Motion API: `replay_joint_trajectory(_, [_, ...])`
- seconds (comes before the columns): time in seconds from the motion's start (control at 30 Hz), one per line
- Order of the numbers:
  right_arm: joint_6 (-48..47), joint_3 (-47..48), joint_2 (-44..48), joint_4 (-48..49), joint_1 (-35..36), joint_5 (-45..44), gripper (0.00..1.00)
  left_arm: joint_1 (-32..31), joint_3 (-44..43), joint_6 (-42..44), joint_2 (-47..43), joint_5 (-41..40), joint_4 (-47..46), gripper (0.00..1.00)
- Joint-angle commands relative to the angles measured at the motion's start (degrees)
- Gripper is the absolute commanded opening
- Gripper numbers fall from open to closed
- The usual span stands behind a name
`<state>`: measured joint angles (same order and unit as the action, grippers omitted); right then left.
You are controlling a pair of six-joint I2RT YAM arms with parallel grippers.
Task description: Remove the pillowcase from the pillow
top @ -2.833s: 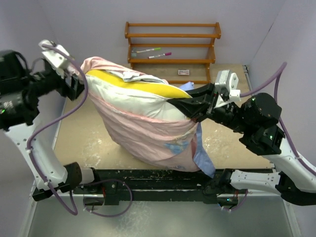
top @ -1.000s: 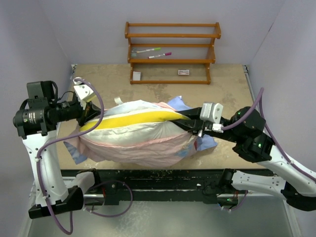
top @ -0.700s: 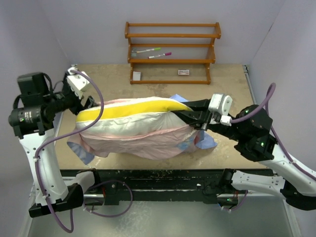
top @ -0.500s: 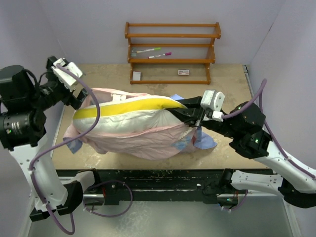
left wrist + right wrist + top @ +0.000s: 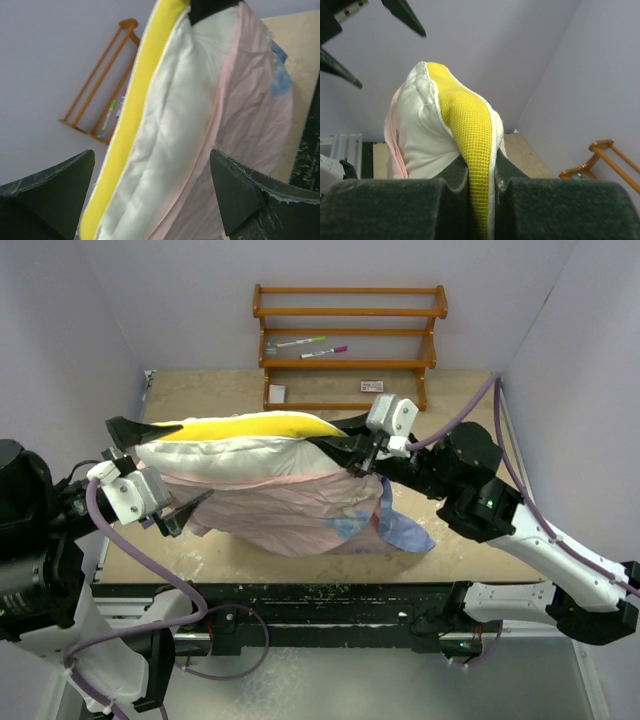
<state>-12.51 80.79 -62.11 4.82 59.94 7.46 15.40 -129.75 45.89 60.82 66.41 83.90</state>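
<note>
**Pillow up off the desk, one end pinched, case sagging below**

Right claw (image 5: 350, 447) is clamped on the pillow (image 5: 250, 452). The right wrist cam shows both fingers squeezed onto the yellow side band (image 5: 467, 145), no gap. Left claw (image 5: 160, 465) is spread wide at the other end, one finger high, one low, gripping nothing. The pillow's left end sits btwn them; can't tell if either finger touches it.

Pillow hangs lengthwise over the desk (image 5: 470, 420), band on top, upper half bare. Pillowcase (image 5: 290, 515) covers the underside only, pink inside facing out, drooping to the desk. Its blue flap (image 5: 403, 532) lies near right, partly under the right arm (image 5: 500, 520), which crosses that corner.

Around:
- Wooden rack (image 5: 350, 345) at the back wall, well apart from the pillow.
- Green marker (image 5: 300, 341) and pink marker (image 5: 325, 351) on its middle shelf.
- Label card (image 5: 372, 386) and a small white tag (image 5: 277, 393) on the lowest shelf.

View by view:
- Only the top cam shows the case reaching the desk, plus most of the flap.
- Left wrist cam adds a blue print patch on the pink cloth and the case edge running along the white quilting, w/ the rack beyond.
- Right wrist cam adds the band's waffle weave and the left claw's fingers (image 5: 405, 15) poking in top left.
</note>
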Motion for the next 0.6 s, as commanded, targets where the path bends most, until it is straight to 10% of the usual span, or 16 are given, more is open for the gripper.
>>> replay_joint_trajectory(0.0, [0.57,8.38,-3.95,7.96,-0.10,4.23,0.00,0.73,8.38,6.50,1.05,6.23,4.72,0.99])
replay_joint_trajectory(0.57, [1.16,15.75,-12.39,0.30,-0.11,14.75,0.00,0.72,17.73,11.69,2.44,4.57,4.42,0.93])
